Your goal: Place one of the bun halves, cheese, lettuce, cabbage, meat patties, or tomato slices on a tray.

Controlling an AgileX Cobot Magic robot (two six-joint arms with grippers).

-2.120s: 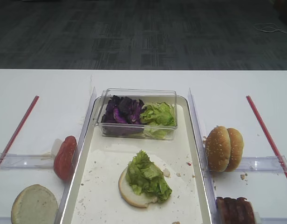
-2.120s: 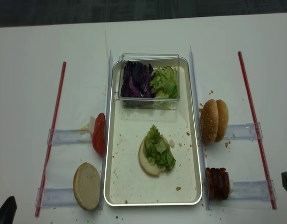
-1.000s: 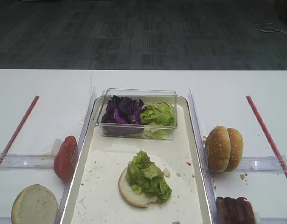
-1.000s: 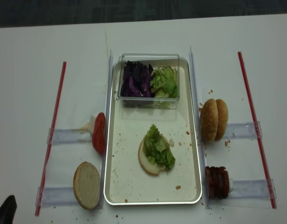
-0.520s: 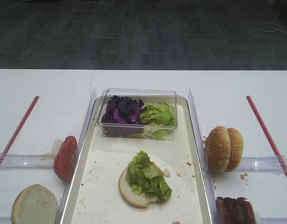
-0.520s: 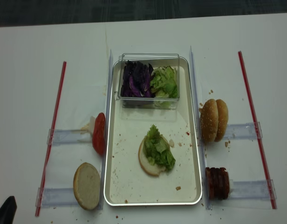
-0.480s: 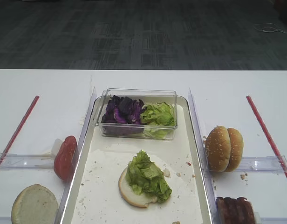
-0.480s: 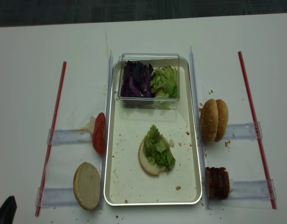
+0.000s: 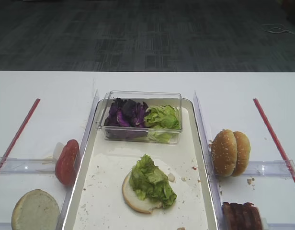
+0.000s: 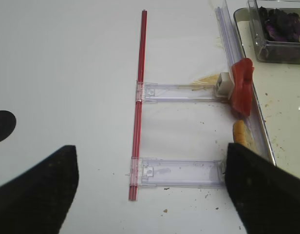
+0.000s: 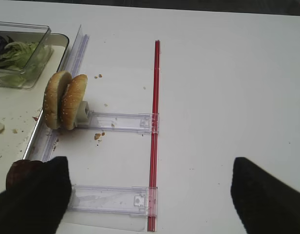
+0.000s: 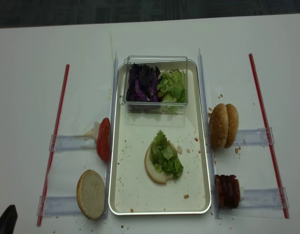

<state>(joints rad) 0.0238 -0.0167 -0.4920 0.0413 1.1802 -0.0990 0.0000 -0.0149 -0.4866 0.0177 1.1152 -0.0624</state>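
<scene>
On the cream tray lies a bun half topped with lettuce. Two more bun halves stand on edge right of the tray, with meat patties nearer. Tomato slices and a face-up bun half sit left of it. Cabbage and more lettuce fill a clear box. No cheese shows. My right gripper hangs open and empty above the table right of the patties. Left gripper is open and empty, left of the tomato slices.
The clear plastic box stands on the tray's far end. Red strips and clear plastic holders lie on the white table either side of the tray. Crumbs dot the tray.
The right gripper's dark tip has left the right edge of the overhead view since two seconds ago. Nothing on the table has moved in the last second.
</scene>
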